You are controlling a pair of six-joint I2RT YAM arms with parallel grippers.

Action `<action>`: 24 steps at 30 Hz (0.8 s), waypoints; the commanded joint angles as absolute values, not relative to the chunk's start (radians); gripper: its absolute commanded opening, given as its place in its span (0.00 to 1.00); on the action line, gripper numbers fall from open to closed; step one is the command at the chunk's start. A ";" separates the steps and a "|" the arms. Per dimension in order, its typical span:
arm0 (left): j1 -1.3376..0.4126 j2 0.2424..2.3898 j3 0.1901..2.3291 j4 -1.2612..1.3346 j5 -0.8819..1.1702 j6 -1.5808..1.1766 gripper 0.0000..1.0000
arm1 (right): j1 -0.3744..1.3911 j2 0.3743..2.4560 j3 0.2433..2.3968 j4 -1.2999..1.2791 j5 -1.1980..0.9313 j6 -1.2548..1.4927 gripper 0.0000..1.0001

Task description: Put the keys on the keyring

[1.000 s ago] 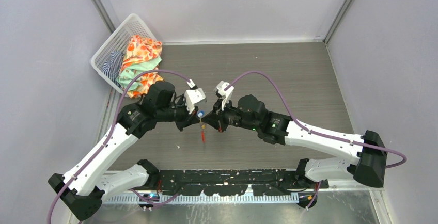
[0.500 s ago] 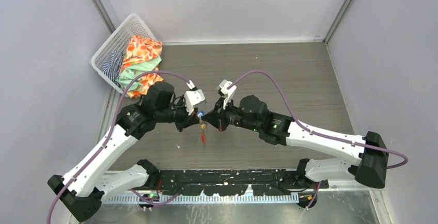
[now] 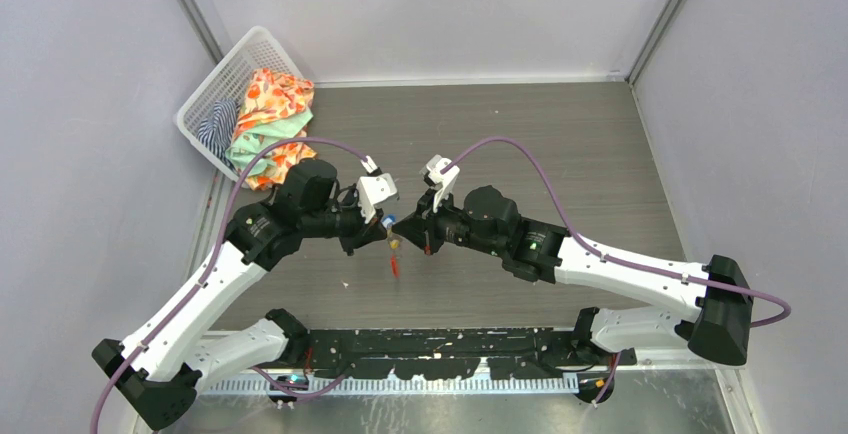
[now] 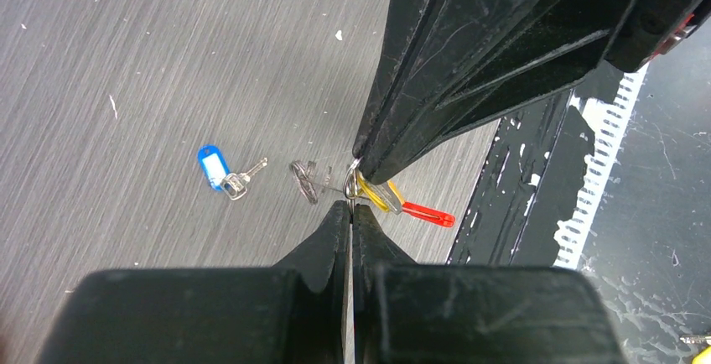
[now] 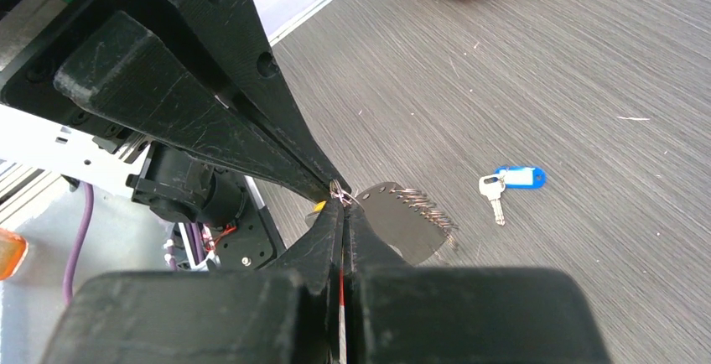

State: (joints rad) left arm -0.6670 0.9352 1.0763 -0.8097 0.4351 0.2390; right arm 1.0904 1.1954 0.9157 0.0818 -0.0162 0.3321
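Note:
Both grippers meet tip to tip above the middle of the table. My left gripper [image 3: 388,237] [image 4: 350,205] is shut on the thin metal loop of the keyring [image 4: 353,181]. My right gripper [image 3: 408,241] [image 5: 339,205] is shut on the same keyring [image 5: 339,194] from the other side. The yellow key [image 4: 378,195] [image 3: 394,245] and the red tag [image 4: 428,213] [image 3: 396,266] hang from the held cluster. The blue key [image 4: 213,166] [image 5: 520,177] [image 3: 388,222] lies apart on the table, its metal blade [image 4: 244,178] beside it.
A white basket [image 3: 205,104] with colourful clothes [image 3: 270,109] stands at the back left. A black rail [image 3: 450,346] with the arm bases runs along the near edge. Grey walls close in the table on three sides.
Both grippers stay pinched together at the same spot. The right arm's elbow has shifted very slightly; the keys have not moved.

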 commanded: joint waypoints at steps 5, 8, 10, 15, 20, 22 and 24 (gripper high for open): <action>-0.667 0.894 1.081 -0.756 0.469 0.228 0.00 | 1.080 1.172 0.908 0.077 0.054 0.335 0.01; -0.667 0.892 1.078 -0.753 0.468 0.225 0.00 | 1.075 1.171 0.902 0.075 0.055 0.343 0.01; -0.668 0.889 1.078 -0.751 0.464 0.223 0.00 | 1.071 1.168 0.897 0.072 0.062 0.347 0.01; -0.667 0.884 1.075 -0.734 0.467 0.218 0.00 | 1.065 1.158 0.887 0.072 0.062 0.358 0.01; -0.668 0.877 1.071 -0.725 0.472 0.222 0.00 | 1.059 1.151 0.882 0.072 0.051 0.362 0.01; -0.667 0.873 1.067 -0.720 0.473 0.222 0.00 | 1.056 1.147 0.879 0.072 0.043 0.367 0.01; -0.668 0.868 1.063 -0.712 0.479 0.221 0.00 | 1.048 1.145 0.875 0.069 0.030 0.375 0.01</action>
